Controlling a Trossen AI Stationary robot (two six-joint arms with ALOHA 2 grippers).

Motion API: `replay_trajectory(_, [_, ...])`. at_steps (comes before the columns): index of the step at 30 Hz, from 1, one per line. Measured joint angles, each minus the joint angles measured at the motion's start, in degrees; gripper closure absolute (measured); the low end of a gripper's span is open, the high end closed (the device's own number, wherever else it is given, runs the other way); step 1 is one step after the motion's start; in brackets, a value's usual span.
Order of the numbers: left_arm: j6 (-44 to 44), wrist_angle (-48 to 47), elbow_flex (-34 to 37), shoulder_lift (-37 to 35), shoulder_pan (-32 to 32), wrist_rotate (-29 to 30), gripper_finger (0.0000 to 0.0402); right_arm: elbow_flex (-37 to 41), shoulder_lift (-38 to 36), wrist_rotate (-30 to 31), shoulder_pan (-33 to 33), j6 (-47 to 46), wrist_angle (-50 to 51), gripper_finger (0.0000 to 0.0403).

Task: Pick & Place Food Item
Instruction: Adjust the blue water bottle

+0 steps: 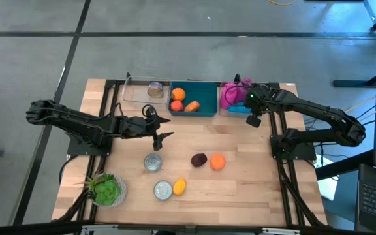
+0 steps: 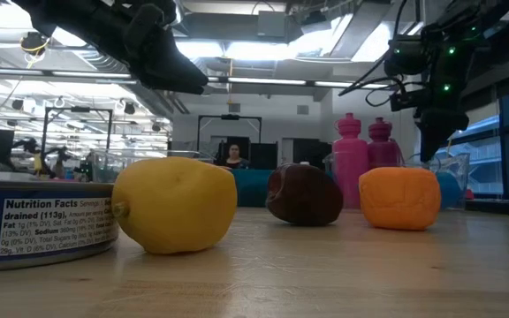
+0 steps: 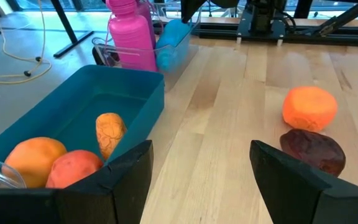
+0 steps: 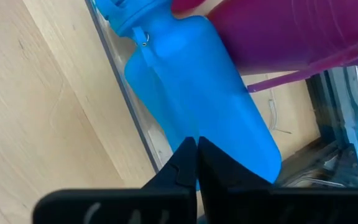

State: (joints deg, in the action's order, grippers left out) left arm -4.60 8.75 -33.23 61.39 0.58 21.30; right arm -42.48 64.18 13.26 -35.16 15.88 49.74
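High view: the left gripper (image 1: 160, 135) hovers near the teal plastic bin (image 1: 207, 108), fingers spread and empty, between placements.

Left wrist view: the next food, a rough orange ball (image 3: 309, 107), lies well away from the bin, needing a reach.

Right wrist view: the right gripper (image 4: 196, 149) is clenched, empty, over a blue bottle (image 4: 197, 99).
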Motion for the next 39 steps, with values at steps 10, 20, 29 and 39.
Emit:
replay_trajectory(10, [-0.1,0.0,0.0,0.0,0.0,0.0,0.0141,-3.7,-0.5,0.7,0.0,-0.2,3.4,0.0402])
replay_trajectory(20, [-0.1,0.0,0.0,0.0,0.0,0.0,0.0141,-13.8,-0.5,0.9,0.0,-0.4,9.6,0.0402])
replay_trajectory(29, [-0.2,0.0,0.0,0.0,0.0,0.0,0.0141,-23.4,-0.5,0.9,0.0,-0.4,13.8,0.0403])
replay_trajectory(39, [-0.2,0.0,0.0,0.0,0.0,-0.5,0.0141,-28.2,-0.6,4.4,0.0,-3.1,21.0,0.0403])
